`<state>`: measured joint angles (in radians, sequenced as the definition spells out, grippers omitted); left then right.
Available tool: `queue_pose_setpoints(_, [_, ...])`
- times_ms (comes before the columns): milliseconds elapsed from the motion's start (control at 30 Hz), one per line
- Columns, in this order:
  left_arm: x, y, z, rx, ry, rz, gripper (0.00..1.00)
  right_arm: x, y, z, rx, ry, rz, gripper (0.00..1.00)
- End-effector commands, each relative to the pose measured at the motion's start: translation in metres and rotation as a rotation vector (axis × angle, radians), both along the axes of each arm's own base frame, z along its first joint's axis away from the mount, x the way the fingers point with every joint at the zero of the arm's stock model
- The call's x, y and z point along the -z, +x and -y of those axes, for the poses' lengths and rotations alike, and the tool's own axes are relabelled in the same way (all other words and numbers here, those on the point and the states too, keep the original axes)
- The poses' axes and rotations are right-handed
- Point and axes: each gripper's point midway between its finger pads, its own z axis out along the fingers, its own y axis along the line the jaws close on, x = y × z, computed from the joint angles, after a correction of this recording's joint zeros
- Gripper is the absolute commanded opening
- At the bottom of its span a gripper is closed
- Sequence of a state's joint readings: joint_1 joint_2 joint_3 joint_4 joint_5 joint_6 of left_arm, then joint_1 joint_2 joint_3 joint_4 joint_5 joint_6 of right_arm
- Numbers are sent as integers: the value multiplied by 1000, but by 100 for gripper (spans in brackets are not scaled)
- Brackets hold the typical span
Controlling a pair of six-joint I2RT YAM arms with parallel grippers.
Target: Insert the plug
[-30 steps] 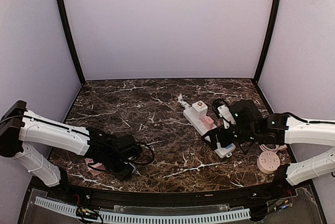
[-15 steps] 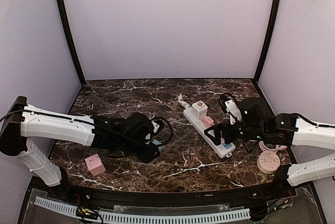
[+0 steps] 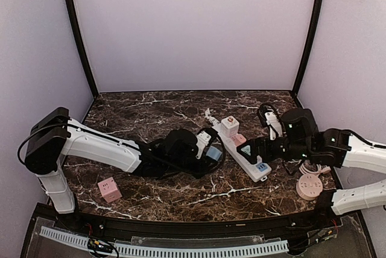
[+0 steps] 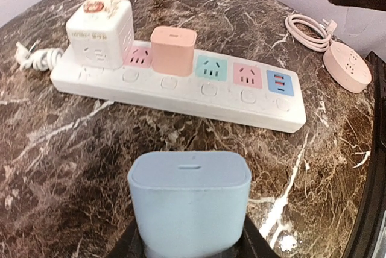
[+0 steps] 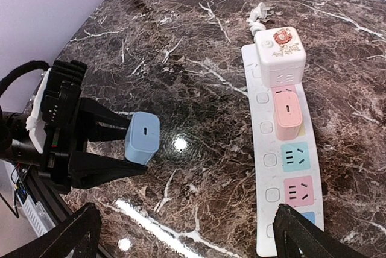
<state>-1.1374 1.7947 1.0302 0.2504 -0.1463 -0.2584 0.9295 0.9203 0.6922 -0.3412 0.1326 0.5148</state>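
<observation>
My left gripper (image 3: pixel 210 153) is shut on a light blue plug (image 4: pixel 190 201), held above the marble just left of the white power strip (image 4: pixel 181 89). The plug also shows in the right wrist view (image 5: pixel 142 137) between black fingers. The strip (image 3: pixel 246 152) carries a white cube adapter (image 4: pixel 99 26) and a pink plug (image 4: pixel 174 50); its teal socket (image 4: pixel 211 67) and pink socket (image 4: pixel 247 76) are free. My right gripper (image 5: pixel 187 240) is open wide above the strip's near end (image 5: pixel 283 210), with one finger (image 5: pixel 304 237) over it.
A pink cube adapter (image 3: pixel 109 188) lies on the table at the front left. A pink round socket (image 3: pixel 309 185) and a coiled white cable (image 4: pixel 307 29) lie right of the strip. The enclosure walls stand behind and at both sides.
My left arm has swung right from beside the pink cube adapter, carrying the blue plug close to the strip. My right gripper has shifted slightly up and right.
</observation>
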Motion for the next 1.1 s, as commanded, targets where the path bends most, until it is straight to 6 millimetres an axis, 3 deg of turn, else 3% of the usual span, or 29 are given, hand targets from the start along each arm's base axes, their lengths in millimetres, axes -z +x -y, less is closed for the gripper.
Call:
queue_pose_setpoints(0, [-46,4,22,128,-85,241,1,-14,-10,-15,-64,20,-67,99])
queue_pose_setpoints(300, [-45,-6,19,321,11,488,1,-27,-29,-40,-183,38,-226,99])
queue_pose_setpoints(667, [-53,-28,9,422,-40,509,1,-11,-30,-63,-199,-1,-387,90])
queue_pose_setpoints(967, [-64,-32,-1,413,-114,502,1,-28,-23,-58,-164,14,-334,85])
queue_pose_setpoints(1067, [-66,-37,-2,425,-140,500,1,-21,-23,-58,-159,-1,-347,84])
